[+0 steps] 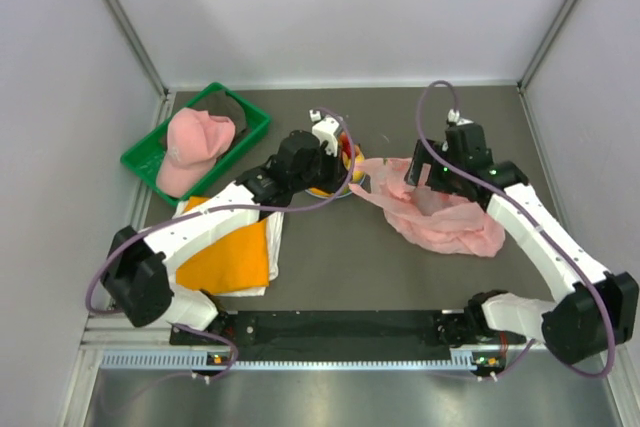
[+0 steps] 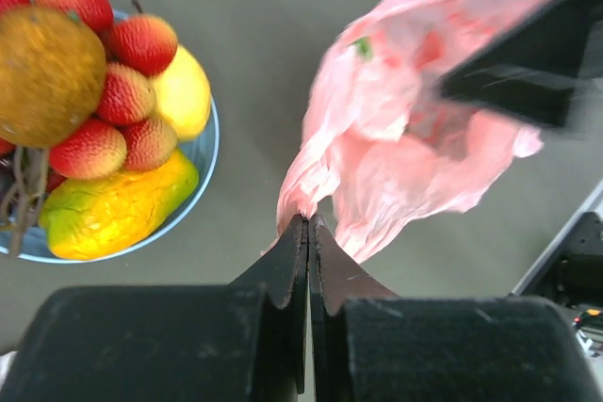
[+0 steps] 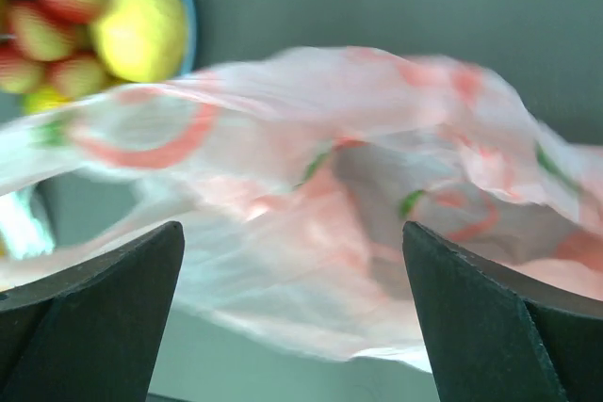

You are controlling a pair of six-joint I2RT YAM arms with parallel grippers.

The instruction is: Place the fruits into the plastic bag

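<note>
Wrist view alone shows left hand (image 2: 308, 222) pinching plastic bag (image 2: 405, 138) — fruits (image 2: 122, 96) beside, right hand (image 3: 292, 230) spread wide.

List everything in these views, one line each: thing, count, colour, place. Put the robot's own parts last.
plastic bag: one, translucent pink, right of centre
plate: one, light blue, left of the bag
red fruits: at least six, on the plate
lemon: one, yellow, on the plate
mango: one, orange-yellow, on the plate
kiwi: one, brown, on the plate
tray: one, green, back left
cap: one, pink, in the tray
cloth: one, orange, front left
left gripper: one, black, shut on the bag's edge
right gripper: one, black, open above the bag
</note>
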